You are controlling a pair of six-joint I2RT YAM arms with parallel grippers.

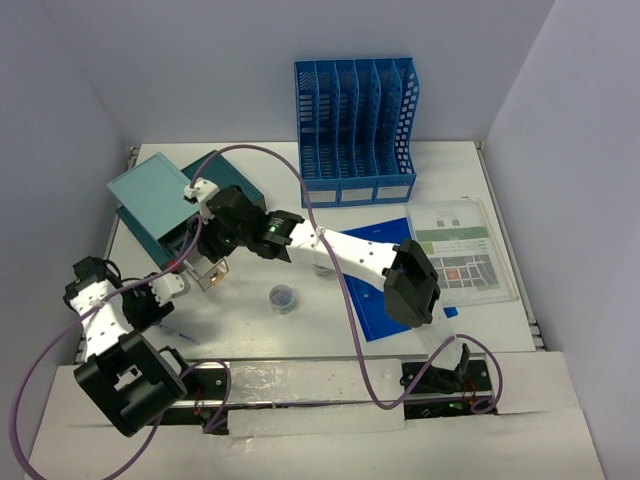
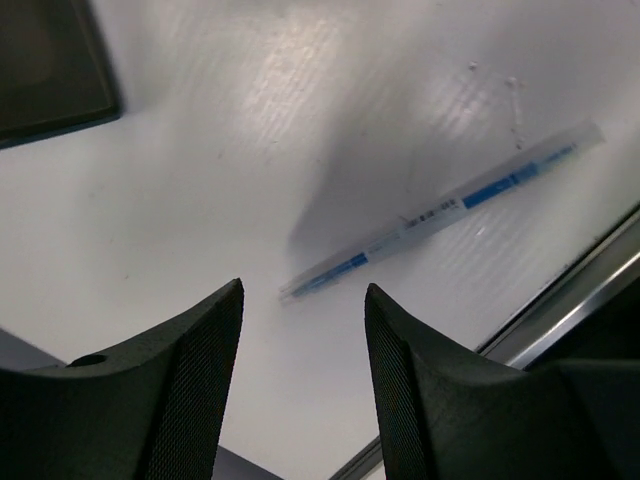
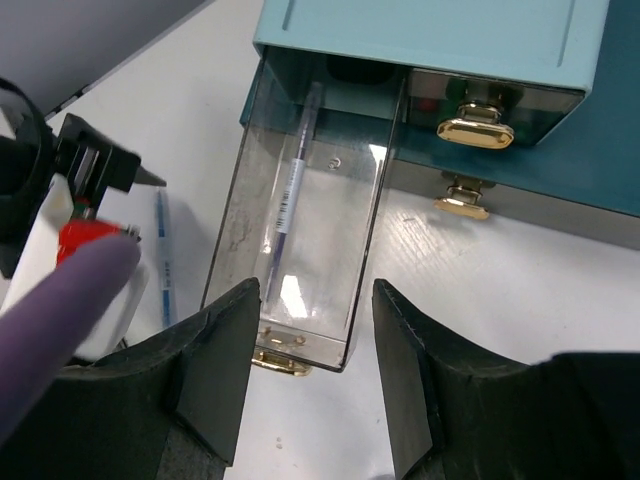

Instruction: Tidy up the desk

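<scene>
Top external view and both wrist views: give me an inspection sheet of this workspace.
Surface: white desk, metal edge rails.
Job's things: teal drawer box, clear drawer pulled out, pen inside; loose pen near a rail.
Clutter: blue file rack at back, blue folder, printed sheet at right, small jar mid-desk.
Grippers: left gripper open above loose pen; right gripper open over drawer front.
Cables: purple cables loop across.
Surroundings: lavender walls.

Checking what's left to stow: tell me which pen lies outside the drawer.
The pen on the desk before the left gripper; the other pen lies inside the pulled-out clear drawer.
</scene>
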